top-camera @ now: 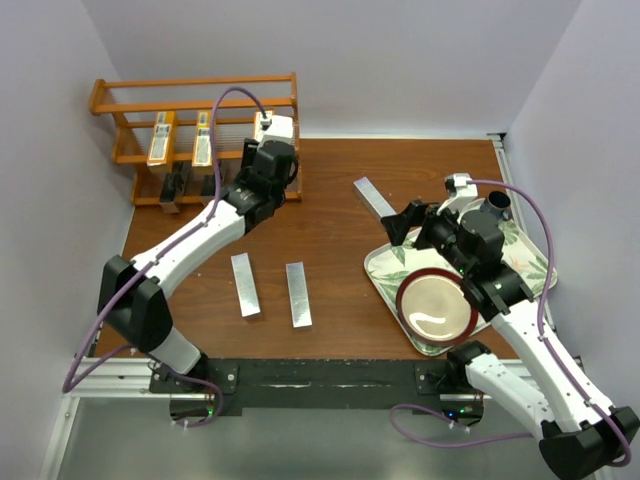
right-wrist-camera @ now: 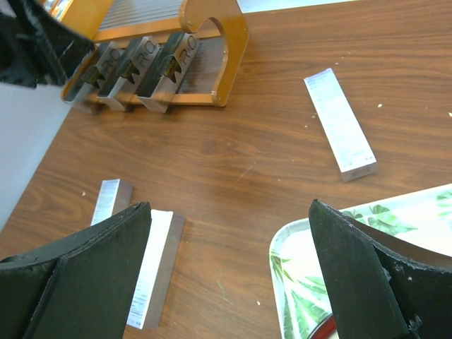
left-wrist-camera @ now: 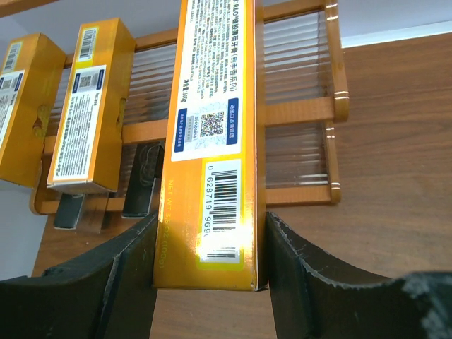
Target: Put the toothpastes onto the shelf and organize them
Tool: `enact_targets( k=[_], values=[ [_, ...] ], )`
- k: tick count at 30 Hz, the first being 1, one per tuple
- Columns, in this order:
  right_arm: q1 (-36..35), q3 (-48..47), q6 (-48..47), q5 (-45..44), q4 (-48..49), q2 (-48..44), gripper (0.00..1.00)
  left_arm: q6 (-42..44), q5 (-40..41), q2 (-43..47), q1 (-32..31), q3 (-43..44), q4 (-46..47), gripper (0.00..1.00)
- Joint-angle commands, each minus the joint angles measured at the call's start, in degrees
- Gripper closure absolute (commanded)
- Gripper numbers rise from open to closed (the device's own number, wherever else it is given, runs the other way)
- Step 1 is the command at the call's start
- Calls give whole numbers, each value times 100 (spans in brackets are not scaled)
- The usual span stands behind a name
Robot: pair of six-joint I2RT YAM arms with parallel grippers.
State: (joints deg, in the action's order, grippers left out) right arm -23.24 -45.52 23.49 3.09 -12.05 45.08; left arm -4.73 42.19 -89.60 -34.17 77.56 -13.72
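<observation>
- The left claw (left-wrist-camera: 212, 227) pinches an orange carton (left-wrist-camera: 215, 134) by its lower end, one black finger (left-wrist-camera: 120, 268) pressed to each long side.
- This held carton is against the right part of the wooden shelf (top-camera: 200, 82). I cannot tell whether it rests on a rail.
- Its label has a QR code, small Chinese print and a barcode whose digits begin 0 628719.
- Two more orange cartons (top-camera: 161, 138) (top-camera: 203, 135) lean on the shelf rails to its left, each with a white label and barcode too small to read.
- Three dark cartons (right-wrist-camera: 138, 67) sit side by side on the bottom tier. The letters "RO" show on their faces.
- The right claw (right-wrist-camera: 229, 208) is spread wide with nothing between its fingers, above the worktop (top-camera: 330, 240) by the left edge of a leaf-patterned tray (top-camera: 385, 275).
- Three silver cartons lie flat on the worktop, two (top-camera: 245, 284) (top-camera: 298, 294) near each other and one (top-camera: 373, 196) apart near the tray. Their print is illegible.
- A red-rimmed bowl (top-camera: 436, 305) sits on the tray.
</observation>
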Motion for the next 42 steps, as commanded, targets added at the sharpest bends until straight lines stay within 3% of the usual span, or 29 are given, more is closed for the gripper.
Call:
enact_targets(
  k=[1,9,17,32,40,42],
  values=[
    [-31,-203,-143,-160,1,-61,1,253,87,-469,288,725,-237,73],
    [-31,-150,-160,-204,-34,-70,1,675,289,-1042,534,1095,-97,73],
    [-31,-115,-187,-125,-8,-52,1,869,-457,-1068,877,875,615,72],
    [-31,-36,-213,-46,54,1,1,904,-1047,-1358,1229,673,1187,68],
    [-31,-27,-204,16,36,10,2,904,-1038,-1595,1255,690,1108,61],
    [-31,-27,-221,7,19,1,1,869,-1073,-1578,1255,699,1020,54]
  ],
)
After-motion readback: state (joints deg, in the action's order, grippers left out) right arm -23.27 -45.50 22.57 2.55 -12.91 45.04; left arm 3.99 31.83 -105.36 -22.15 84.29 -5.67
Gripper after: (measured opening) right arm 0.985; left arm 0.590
